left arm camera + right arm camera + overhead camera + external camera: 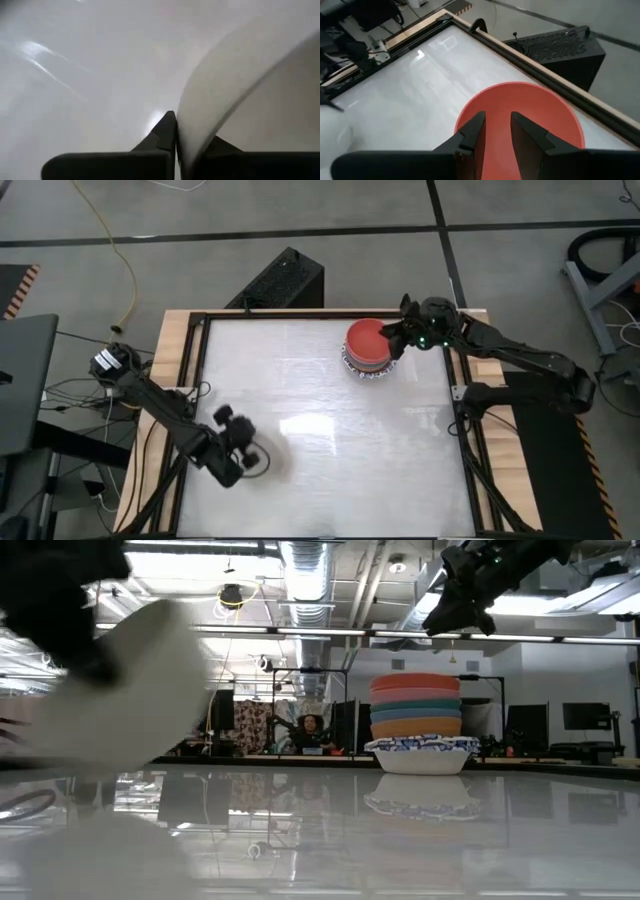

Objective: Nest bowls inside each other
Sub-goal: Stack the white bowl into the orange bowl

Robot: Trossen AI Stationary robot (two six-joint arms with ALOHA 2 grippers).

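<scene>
A cream bowl (130, 690) shows tilted at the table's near left, with my left gripper (177, 125) shut on it; in the high view that gripper (255, 452) is near the left front of the table. At the far right stands a stack of bowls (418, 725), resting on a white bowl with a blue pattern (420, 752), with orange, teal and pink ones above it. A red bowl (520, 120) is on top. My right gripper (495, 130) hovers open just above the red bowl, nothing between its fingers. My left gripper pinches the cream bowl's rim (186, 131), the wall running between its two fingers, one finger (165, 132) on each face. The fingers slant down at it. The bowl sits tilted in the hold; whether its lower edge touches the table I cannot tell.
The white table top (330, 430) lies bare between the two arms. A wooden and black frame (190, 380) borders it. A black box (285, 280) stands beyond the far edge. A person (312, 730) sits in the room behind.
</scene>
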